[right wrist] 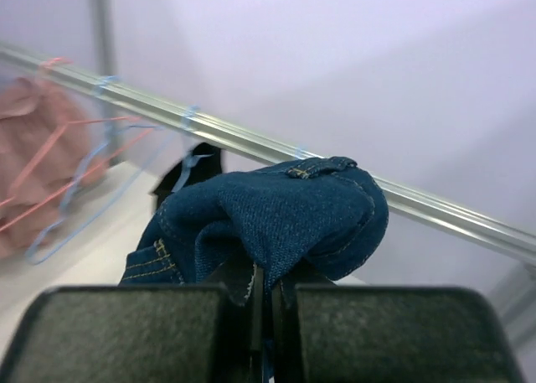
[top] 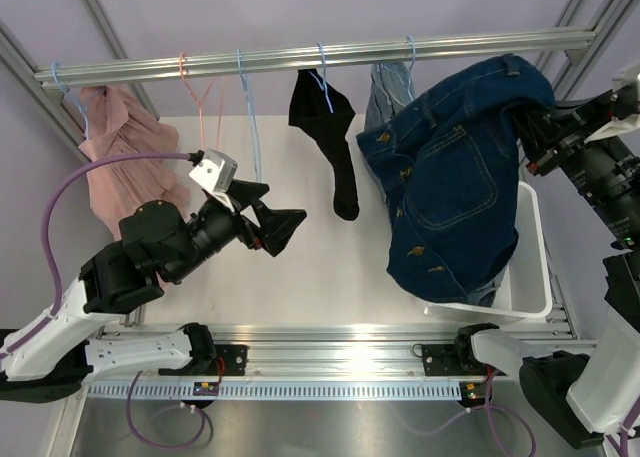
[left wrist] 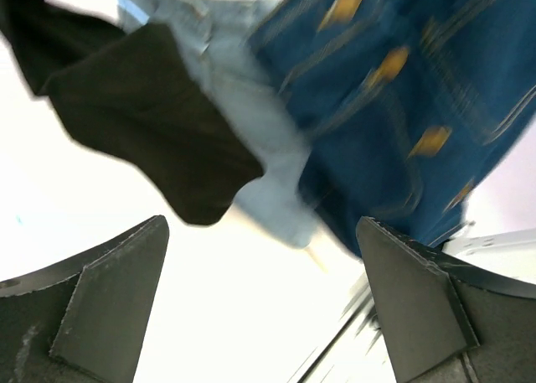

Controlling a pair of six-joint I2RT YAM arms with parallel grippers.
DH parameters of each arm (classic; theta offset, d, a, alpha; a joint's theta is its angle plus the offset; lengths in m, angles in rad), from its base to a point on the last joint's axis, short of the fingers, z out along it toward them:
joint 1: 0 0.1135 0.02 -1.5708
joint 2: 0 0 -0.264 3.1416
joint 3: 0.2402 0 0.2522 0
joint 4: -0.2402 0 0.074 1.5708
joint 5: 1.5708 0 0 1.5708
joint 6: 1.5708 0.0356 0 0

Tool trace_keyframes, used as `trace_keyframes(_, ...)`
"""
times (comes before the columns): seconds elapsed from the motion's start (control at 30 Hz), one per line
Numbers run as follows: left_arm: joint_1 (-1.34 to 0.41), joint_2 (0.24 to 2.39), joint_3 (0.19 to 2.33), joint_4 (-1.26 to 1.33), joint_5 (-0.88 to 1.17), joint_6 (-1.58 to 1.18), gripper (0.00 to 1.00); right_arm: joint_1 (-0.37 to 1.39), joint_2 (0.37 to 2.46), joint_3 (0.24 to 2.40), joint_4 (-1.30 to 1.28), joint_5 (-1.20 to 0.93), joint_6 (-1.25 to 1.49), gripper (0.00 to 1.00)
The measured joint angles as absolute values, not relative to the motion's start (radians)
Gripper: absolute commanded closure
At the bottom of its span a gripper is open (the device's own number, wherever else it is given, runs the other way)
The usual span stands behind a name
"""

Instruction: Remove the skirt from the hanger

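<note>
The right gripper (right wrist: 266,292) is clenched on a fold of the denim skirt (top: 450,187), which drapes from near the rail (top: 300,57) down over the white bin (top: 535,277) at the desk's right edge. The left gripper (top: 285,227) hangs released over mid-desk. Doing this well likely means lowering the freed skirt into the white bin without dragging along the paler denim garment (top: 383,102) behind it.
</note>
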State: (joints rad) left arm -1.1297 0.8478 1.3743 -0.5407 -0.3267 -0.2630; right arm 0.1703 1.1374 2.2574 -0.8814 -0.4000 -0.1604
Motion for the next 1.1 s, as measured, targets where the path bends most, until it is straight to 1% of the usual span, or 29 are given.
trace_keyframes(0.1,-1.13,0.835,1.339,-0.561,-0.36,-0.261,0.01,0.162,1.131,2.235,-0.87,-0.242,-0.196,1.0)
trace_keyframes(0.27,-1.13,0.795,1.295,-0.59,-0.405,-0.257,0.01,0.123,1.128,2.156,-0.864,-0.061,-0.275,1.0)
trace_keyframes(0.5,-1.13,0.741,1.264,-0.592,-0.433,-0.251,0.01,0.025,1.091,1.999,-0.842,0.01,-0.406,1.0)
trace_keyframes(0.63,-1.13,0.733,1.255,-0.594,-0.448,-0.247,0.01,-0.053,1.063,1.901,-0.849,-0.05,-0.452,1.0)
trace_keyframes(0.7,-1.13,0.733,1.247,-0.599,-0.453,-0.244,0.01,-0.064,1.036,1.832,-0.853,-0.101,-0.471,1.0)
trace_keyframes(0.77,-1.13,0.733,1.239,-0.604,-0.458,-0.242,0.01,-0.065,0.992,1.733,-0.867,-0.174,-0.503,1.0)
trace_keyframes(0.97,-1.13,0.73,1.233,-0.609,-0.468,-0.233,0.01,-0.065,0.829,1.335,-0.945,-0.376,-0.648,1.0)
trace_keyframes(1.1,-1.13,0.727,1.233,-0.612,-0.472,-0.226,0.01,-0.065,0.831,1.133,-1.009,-0.448,-0.744,1.0)
